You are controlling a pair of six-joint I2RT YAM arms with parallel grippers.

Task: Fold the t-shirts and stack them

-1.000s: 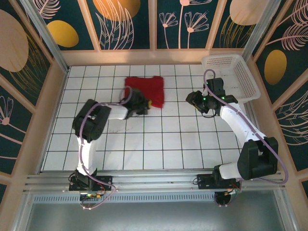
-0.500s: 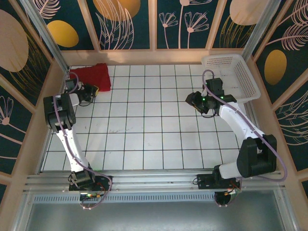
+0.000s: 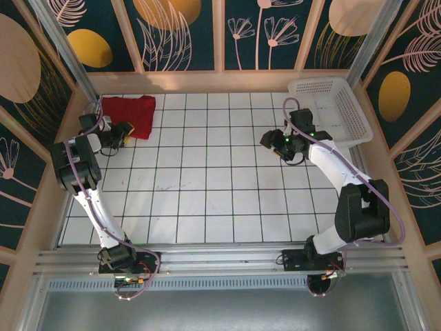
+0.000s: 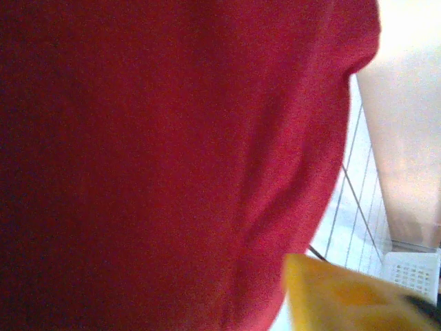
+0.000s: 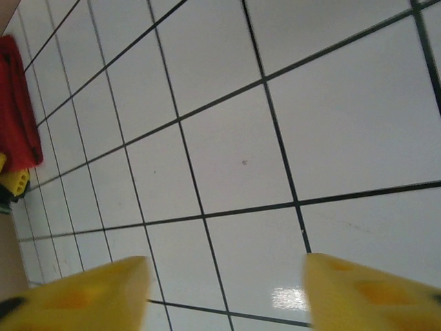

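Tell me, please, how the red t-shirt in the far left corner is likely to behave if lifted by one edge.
The t-shirt would probably droop and unfold: it is soft cloth, with gentle creases in the left wrist view. It looks light, lying thin and flat on the tiles. Pushed, it would likely bunch up rather than slide whole.

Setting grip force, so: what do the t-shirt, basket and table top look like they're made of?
T-shirt: soft cloth, likely knit, matte deep red; it lies limp with rounded edges and soft creases.
Basket: white plastic, probably stiff; moulded mesh walls.
Table top: glossy white squares with dark lines, catching glare; real tile or printed sheet, can't tell.
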